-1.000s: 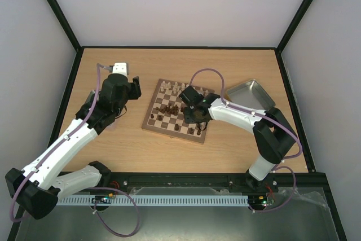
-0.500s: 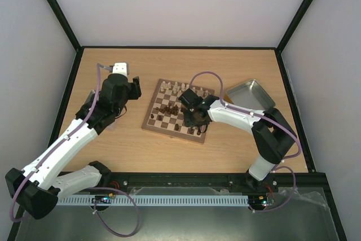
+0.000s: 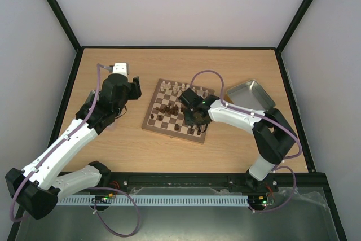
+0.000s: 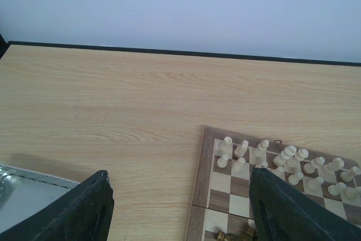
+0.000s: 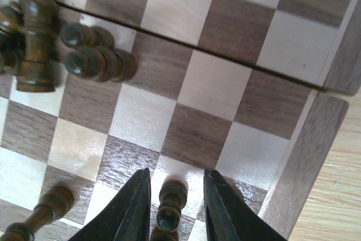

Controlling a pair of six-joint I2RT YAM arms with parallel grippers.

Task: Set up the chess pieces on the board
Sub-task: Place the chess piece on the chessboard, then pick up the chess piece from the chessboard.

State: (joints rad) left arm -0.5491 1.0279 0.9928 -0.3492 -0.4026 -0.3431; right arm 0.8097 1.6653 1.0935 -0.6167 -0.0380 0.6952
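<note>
From above, the board (image 3: pixel 169 134) lies at the middle of the wooden surface (image 3: pixel 130 145), turned a little askew. The cream pieces (image 3: pixel 175 87) stand along its far edge, and a cluster of dark pieces (image 3: pixel 168 108) sits near its centre. The right gripper (image 3: pixel 194 119) hangs over the board's near right part, but its own body hides the fingertips and whatever lies under them. A metal tray (image 3: pixel 251 94) rests on the surface to the right of the board.

The right wrist view fills that gap. The right gripper (image 5: pixel 169 210) is spread around a single upright dark pawn (image 5: pixel 170 202) that stands on a light square in the second row in from the board's rim (image 5: pixel 304 156). A sliver of board shows on each side of the pawn, so the fingers (image 5: pixel 132 207) straddle it without pinching it. This view also shows that the central dark pieces (image 5: pixel 93 55) lie toppled on their sides. A taller one (image 5: pixel 35 32) is flat beside them, and another (image 5: pixel 39 213) leans at the lower left.

The left gripper (image 3: pixel 137 87) hovers over bare surface just left of the board. Its wrist view shows the left gripper (image 4: pixel 180 213) wide open with nothing between the fingers (image 4: pixel 84 207). That view resolves the cream pieces (image 4: pixel 282 162) as two upright rows at the board's far left corner (image 4: pixel 206 156). It also catches the corner of a second tray (image 4: pixel 22 193), which the arm covers in the top view.
</note>
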